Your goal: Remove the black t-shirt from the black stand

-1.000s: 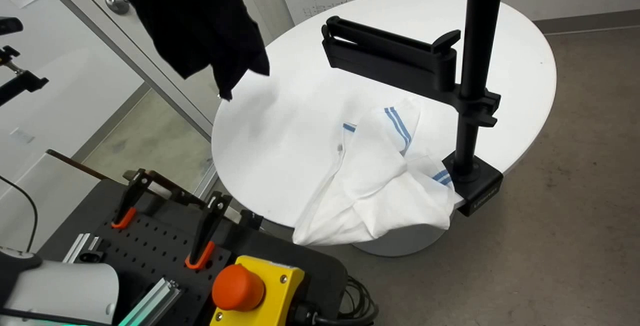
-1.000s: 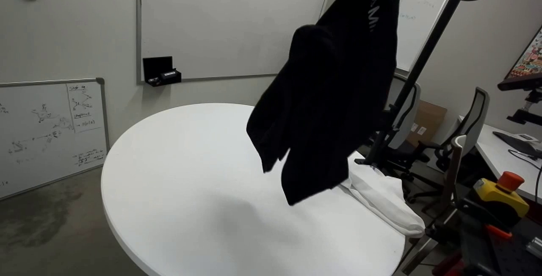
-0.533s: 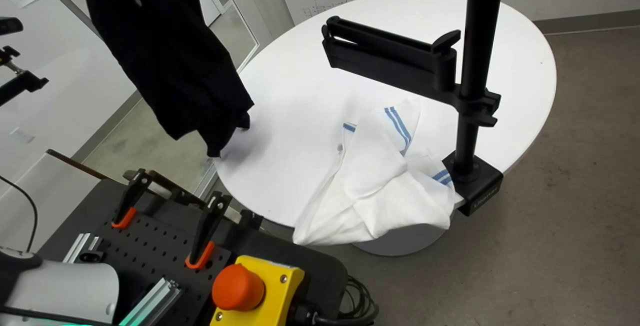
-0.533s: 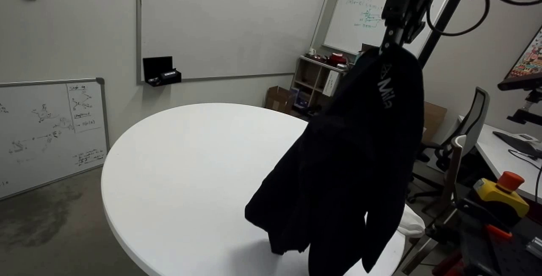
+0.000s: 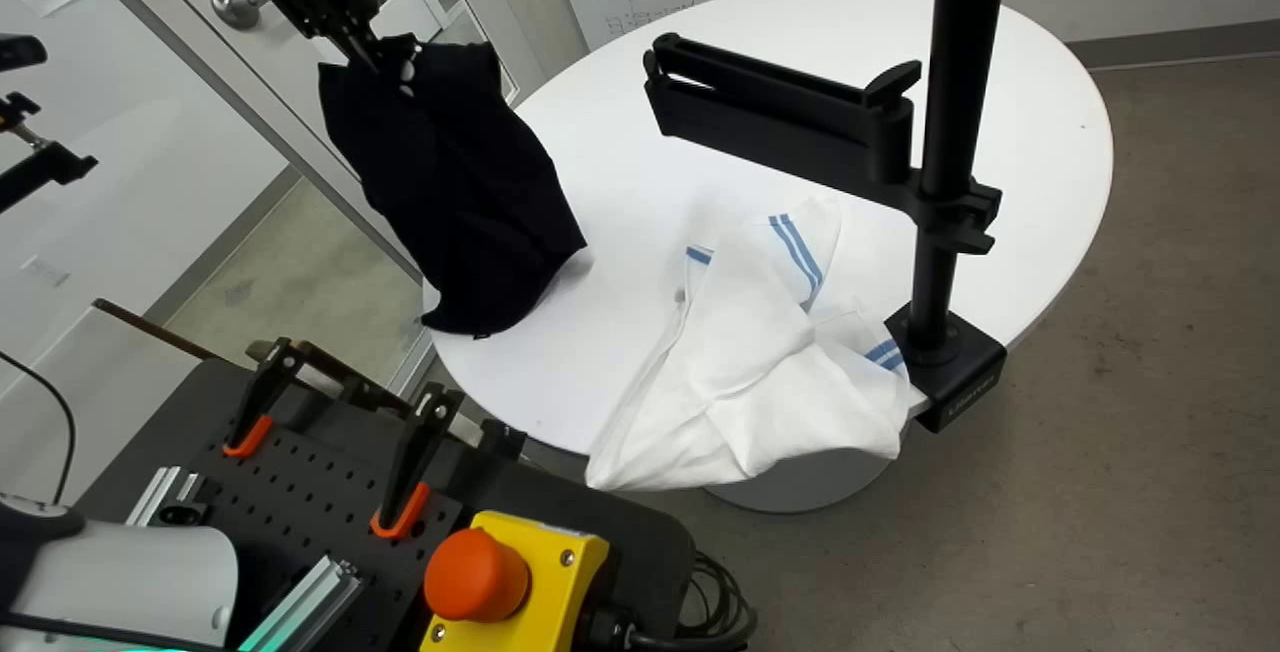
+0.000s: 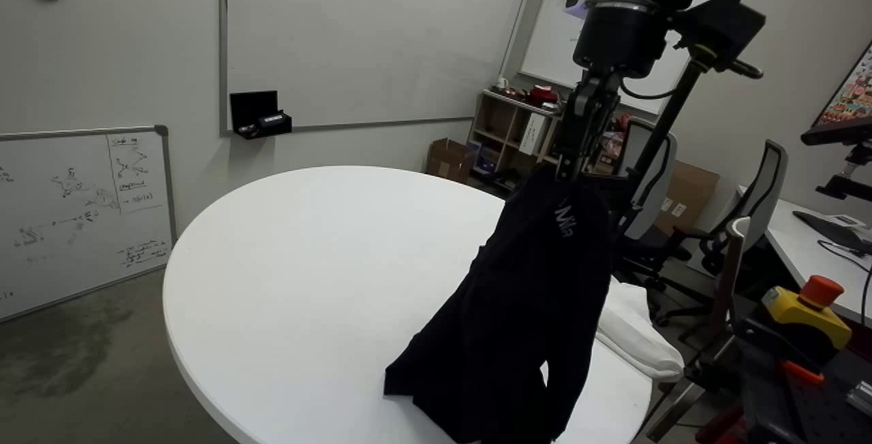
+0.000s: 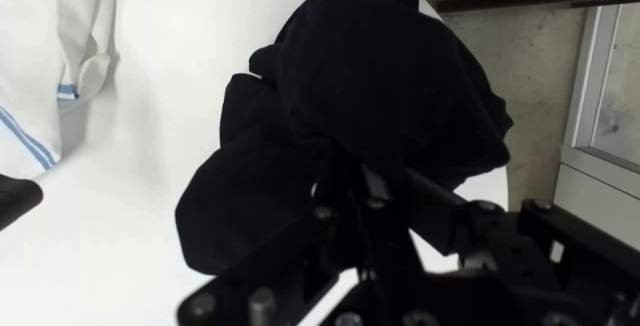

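Closed black fingers [image 6: 567, 159] hold the black cloth t-shirt [image 5: 460, 192], now lower, over the edge of the round white bench [image 5: 620, 152]. Removal from the black upright stand [image 5: 955, 122] looks complete.

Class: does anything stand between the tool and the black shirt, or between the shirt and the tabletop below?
Nothing visible does: the tool grips the shirt, and the white cloth and stand are off to one side. The shirt hides the tabletop right beneath it.
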Robot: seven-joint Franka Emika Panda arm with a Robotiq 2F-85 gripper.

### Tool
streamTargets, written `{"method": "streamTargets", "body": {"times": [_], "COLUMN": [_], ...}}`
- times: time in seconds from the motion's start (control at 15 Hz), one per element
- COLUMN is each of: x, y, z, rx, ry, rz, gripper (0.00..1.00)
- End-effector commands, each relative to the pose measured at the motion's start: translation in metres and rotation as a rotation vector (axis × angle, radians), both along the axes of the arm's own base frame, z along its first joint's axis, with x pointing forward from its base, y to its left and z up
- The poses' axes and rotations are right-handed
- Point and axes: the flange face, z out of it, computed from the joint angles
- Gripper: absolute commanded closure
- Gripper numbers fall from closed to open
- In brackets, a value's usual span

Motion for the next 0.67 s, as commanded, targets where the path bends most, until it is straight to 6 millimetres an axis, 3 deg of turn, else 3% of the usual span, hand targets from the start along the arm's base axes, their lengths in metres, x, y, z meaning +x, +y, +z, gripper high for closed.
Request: {"method": "streamTargets", "body": {"times": [0.0,0.13,0.6], "x": [0.008,0.012,0.01], "y": [0.004,0.004,-0.005], "z": [-0.014,-0.017,-0.006], "rx": [-0.041,-0.046,0.003], "ry": [-0.036,-0.038,0.01], "rz": [0.004,-0.001,-0.048], "gripper": [0.61,0.54,0.04]}}
